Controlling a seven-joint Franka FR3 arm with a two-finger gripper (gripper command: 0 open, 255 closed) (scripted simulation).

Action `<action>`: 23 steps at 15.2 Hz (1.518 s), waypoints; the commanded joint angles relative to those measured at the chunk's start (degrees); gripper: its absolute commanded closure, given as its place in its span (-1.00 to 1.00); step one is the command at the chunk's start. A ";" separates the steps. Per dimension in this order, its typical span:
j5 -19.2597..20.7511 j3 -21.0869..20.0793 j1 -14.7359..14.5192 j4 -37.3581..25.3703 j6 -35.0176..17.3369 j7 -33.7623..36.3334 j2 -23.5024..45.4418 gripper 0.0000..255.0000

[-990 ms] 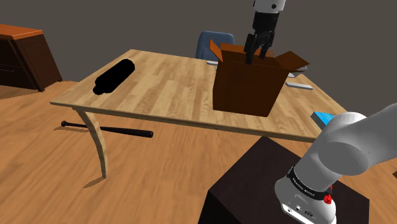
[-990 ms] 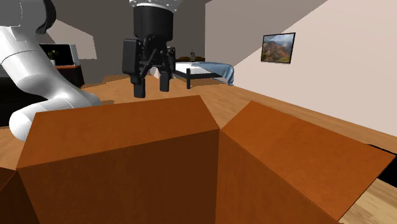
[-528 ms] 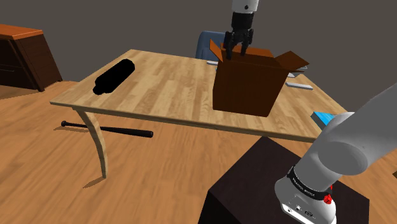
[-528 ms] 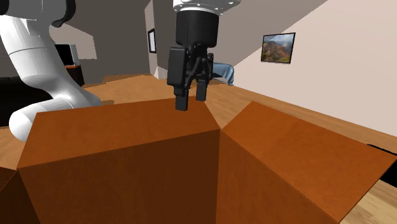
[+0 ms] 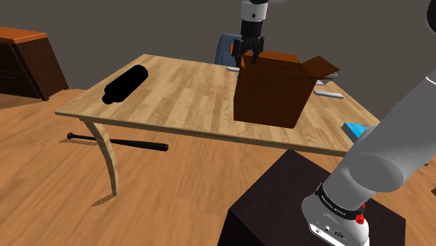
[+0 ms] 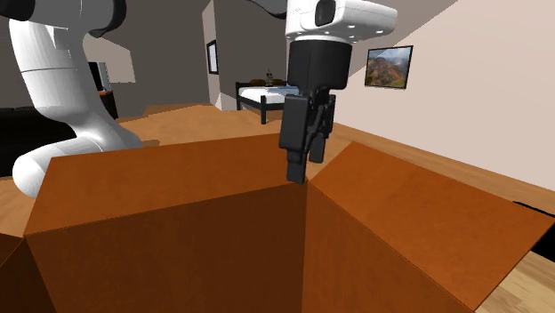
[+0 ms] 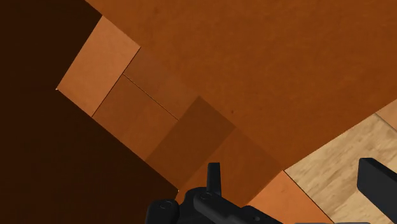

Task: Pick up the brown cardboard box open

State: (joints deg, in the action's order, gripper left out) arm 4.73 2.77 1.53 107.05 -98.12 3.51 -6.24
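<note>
The brown cardboard box (image 5: 271, 92) stands upright on the wooden table (image 5: 175, 94) with its flaps open. My black gripper (image 5: 249, 59) hangs at the box's far corner, on the shoulder view's left, right over the flap there. In the second exterior view the gripper (image 6: 299, 167) comes down to the box's top edge (image 6: 178, 191), where two flaps meet. Along the wrist view the fingers (image 7: 215, 173) stand apart, open, with a strip of brown flap (image 7: 280, 188) and table wood between them. The gripper (image 7: 296, 173) clasps nothing.
A black bottle-shaped object (image 5: 126, 84) lies at the table's left end. A blue chair (image 5: 226, 49) stands behind the table, and a dark bat (image 5: 119, 142) lies on the floor. A blue book (image 5: 358, 129) and a grey bar (image 5: 328, 93) lie right of the box. My stand (image 5: 293, 210) is at lower right.
The gripper has moved toward the shoulder view's left and lower, from above the box's opening to its far left corner. The box has not moved.
</note>
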 commanded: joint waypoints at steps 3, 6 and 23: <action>0.03 0.02 0.01 2.57 -2.88 0.23 0.29 -1.00; 0.03 0.01 0.01 3.09 -3.34 0.27 0.23 1.00; -0.06 -0.04 -0.03 -3.33 2.85 -0.15 0.45 1.00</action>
State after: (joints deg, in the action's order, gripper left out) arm 4.67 2.71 1.49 104.74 -96.03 3.45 -6.03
